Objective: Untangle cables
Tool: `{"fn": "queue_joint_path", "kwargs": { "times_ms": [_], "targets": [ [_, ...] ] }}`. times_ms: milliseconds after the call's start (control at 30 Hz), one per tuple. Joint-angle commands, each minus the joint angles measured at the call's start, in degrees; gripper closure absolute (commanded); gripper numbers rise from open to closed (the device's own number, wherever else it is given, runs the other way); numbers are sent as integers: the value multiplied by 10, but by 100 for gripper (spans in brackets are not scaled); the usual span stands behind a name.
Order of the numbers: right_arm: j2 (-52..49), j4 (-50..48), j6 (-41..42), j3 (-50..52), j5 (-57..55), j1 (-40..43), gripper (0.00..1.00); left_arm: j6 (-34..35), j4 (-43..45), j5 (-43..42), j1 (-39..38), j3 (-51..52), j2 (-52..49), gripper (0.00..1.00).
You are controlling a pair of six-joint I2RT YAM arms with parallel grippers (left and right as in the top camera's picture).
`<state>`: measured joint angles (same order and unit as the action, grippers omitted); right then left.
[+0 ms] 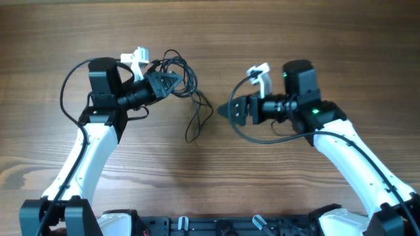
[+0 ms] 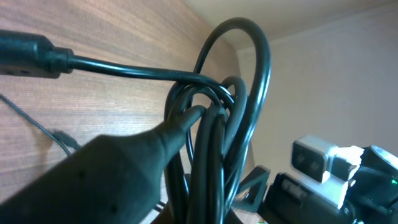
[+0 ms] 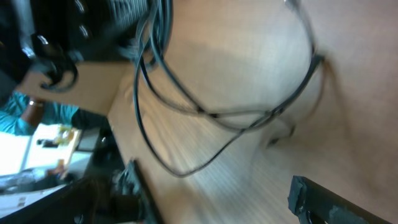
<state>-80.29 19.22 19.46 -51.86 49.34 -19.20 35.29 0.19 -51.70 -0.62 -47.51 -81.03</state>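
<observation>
In the overhead view the left gripper (image 1: 176, 80) has its tip inside the bunch of the cables (image 1: 187, 92). Loose strands hang from there down to the right above the wooden table (image 1: 275, 33). The right gripper (image 1: 223, 111) points left, near these strands but apart from them.

The left wrist view shows what overhead hides: the black loops (image 2: 211, 124) cross tightly just beside one dark finger (image 2: 118, 171). I cannot tell if this gripper clamps them.

The blurred right wrist view shows thin wires (image 3: 217, 118) hanging ahead, and the right gripper's fingers (image 3: 336, 199) stand apart, holding nothing.
</observation>
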Motion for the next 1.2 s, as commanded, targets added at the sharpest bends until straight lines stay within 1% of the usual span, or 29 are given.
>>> {"fn": "queue_joint_path", "kwargs": {
  "times_ms": [0,67,133,267,333,400,500,533,667,733,800,1000,1167],
  "targets": [
    [16,28,37,-2,-5,-24,0,-20,1,-47,1,-2,13,96],
    [52,29,36,-2,-5,-43,0,-20,0,-77,1,-2,15,96],
    [94,32,37,-2,-28,-60,0,-18,-10,-85,1,-2,20,96],
    [170,83,37,-2,-148,-97,0,-19,-57,-85,1,-2,41,96],
    [193,121,37,-2,-177,-112,0,-21,-78,-85,1,-2,58,96],
    [198,143,47,-2,-177,-116,0,-23,-95,-85,-6,-2,79,96],
    [198,163,52,-2,-203,-115,0,-48,-106,-80,-45,-2,112,96],
    [198,166,52,-2,-221,-115,0,-50,-105,-65,-63,-2,121,96],
    [198,168,66,-2,-263,-115,0,-50,-105,-23,-112,-2,132,96],
    [198,173,66,-2,-276,-115,0,-50,-103,-22,-125,-2,132,95],
    [198,175,66,-2,-292,-115,0,-50,-103,-15,-133,-2,132,94],
    [198,175,66,-2,-294,-115,0,-50,-103,23,-139,-2,132,94],
    [198,175,66,-2,-294,-115,0,-50,-103,75,-139,-2,132,96]
  ]
}}
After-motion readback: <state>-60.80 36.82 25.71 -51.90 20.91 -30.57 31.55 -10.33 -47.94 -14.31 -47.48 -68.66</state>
